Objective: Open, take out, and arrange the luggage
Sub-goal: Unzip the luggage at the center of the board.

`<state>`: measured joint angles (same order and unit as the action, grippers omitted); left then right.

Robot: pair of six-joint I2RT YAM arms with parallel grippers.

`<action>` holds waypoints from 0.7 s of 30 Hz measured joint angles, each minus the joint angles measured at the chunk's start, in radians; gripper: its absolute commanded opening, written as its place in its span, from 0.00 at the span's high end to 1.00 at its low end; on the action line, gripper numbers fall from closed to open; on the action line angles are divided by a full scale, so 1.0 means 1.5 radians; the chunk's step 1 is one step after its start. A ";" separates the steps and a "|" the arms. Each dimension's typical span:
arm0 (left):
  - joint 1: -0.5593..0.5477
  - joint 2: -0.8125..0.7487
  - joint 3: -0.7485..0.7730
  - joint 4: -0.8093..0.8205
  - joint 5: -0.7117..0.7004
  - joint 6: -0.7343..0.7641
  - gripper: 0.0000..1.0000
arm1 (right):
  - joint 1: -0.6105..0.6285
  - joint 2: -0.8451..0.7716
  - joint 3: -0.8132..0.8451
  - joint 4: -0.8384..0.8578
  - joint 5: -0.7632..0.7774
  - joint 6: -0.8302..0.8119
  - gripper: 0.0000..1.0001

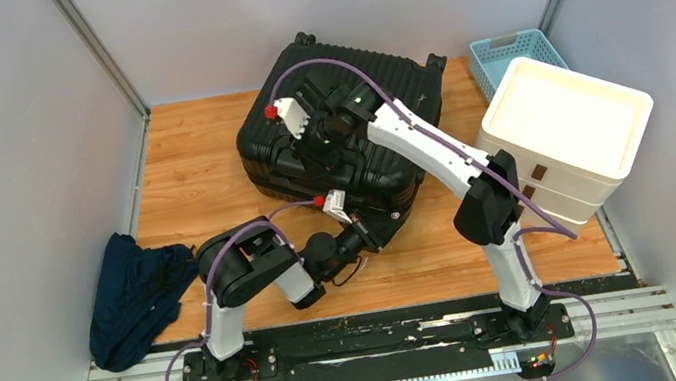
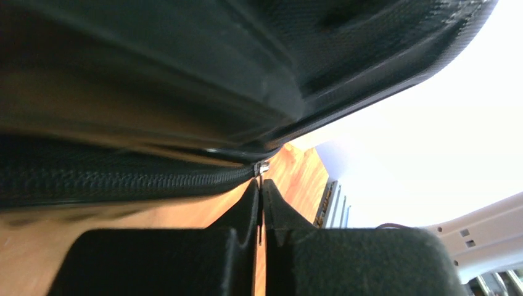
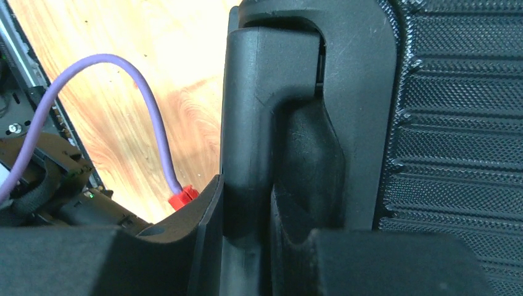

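The black ribbed luggage [image 1: 397, 70] lies flat on the wooden table [image 1: 190, 172], lid closed. At its near corner my left gripper [image 1: 373, 234] is shut. The left wrist view shows its fingertips [image 2: 259, 185] pinching the thin metal zipper pull [image 2: 262, 168] at the end of the zipper line [image 2: 123, 179], under the shell [image 2: 185, 74]. My right gripper [image 1: 319, 143] sits on top of the case. In the right wrist view it [image 3: 247, 188] is shut on the black handle [image 3: 247, 111], beside the ribbed shell [image 3: 456, 123].
A white stacked drawer unit [image 1: 563, 132] stands right of the case, with a light-blue mesh basket [image 1: 506, 54] behind it. A dark blue cloth [image 1: 132, 292] lies at the table's left edge. Grey walls enclose three sides.
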<state>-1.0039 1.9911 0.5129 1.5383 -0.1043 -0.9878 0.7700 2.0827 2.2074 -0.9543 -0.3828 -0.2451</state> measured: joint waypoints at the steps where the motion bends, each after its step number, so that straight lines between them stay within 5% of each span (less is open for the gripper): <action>1: 0.000 -0.009 -0.012 0.000 -0.001 0.000 1.00 | 0.000 -0.006 -0.010 0.004 -0.003 -0.001 1.00; 21: 0.027 -0.159 -0.222 0.001 -0.027 -0.047 1.00 | -0.003 -0.153 -0.216 0.042 -0.054 -0.068 1.00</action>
<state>-0.9627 1.7519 0.1806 1.5398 -0.1452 -1.0584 0.7654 1.8526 1.8835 -0.8913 -0.4641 -0.3477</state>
